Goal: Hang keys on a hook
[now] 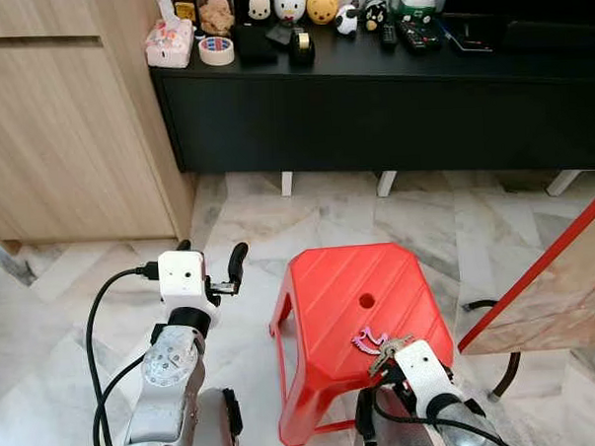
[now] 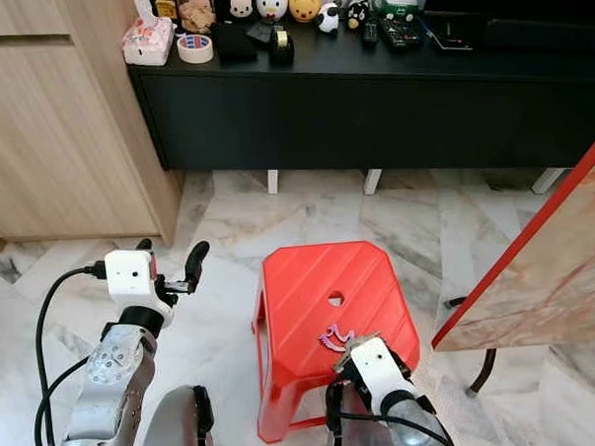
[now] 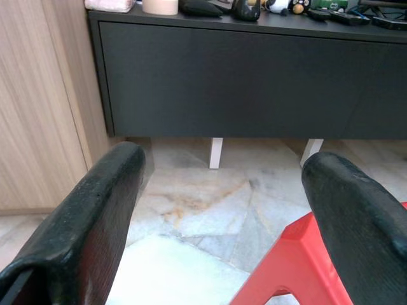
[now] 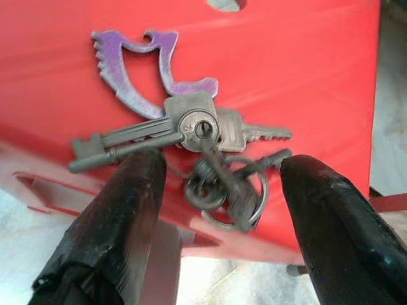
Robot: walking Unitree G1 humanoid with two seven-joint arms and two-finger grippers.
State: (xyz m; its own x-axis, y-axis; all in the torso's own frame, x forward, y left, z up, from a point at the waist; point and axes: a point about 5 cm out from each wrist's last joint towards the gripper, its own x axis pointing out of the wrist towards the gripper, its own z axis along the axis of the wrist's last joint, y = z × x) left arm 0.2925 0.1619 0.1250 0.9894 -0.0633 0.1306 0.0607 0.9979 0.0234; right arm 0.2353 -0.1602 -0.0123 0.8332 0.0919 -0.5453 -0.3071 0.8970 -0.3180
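A bunch of metal keys (image 4: pixel 203 136) with a purple bird-shaped fob (image 4: pixel 137 60) lies on the red plastic stool (image 1: pixel 345 285), close to its near edge. My right gripper (image 4: pixel 219 168) is open low over the stool's front. Its two black fingers (image 4: pixel 124 213) stand on either side of the key bunch and are not closed on it. From the head, the keys (image 1: pixel 379 344) show just ahead of the right wrist. My left gripper (image 1: pixel 212 256) is open and holds nothing, raised over the floor to the left of the stool.
A long black cabinet (image 1: pixel 371 101) on white feet runs along the back, topped with toys, a tape roll (image 1: pixel 216 50) and remotes. A wooden cupboard (image 1: pixel 57 135) stands at the left. A red-edged marble slab (image 1: pixel 551 271) leans in at the right. The floor is marble tile.
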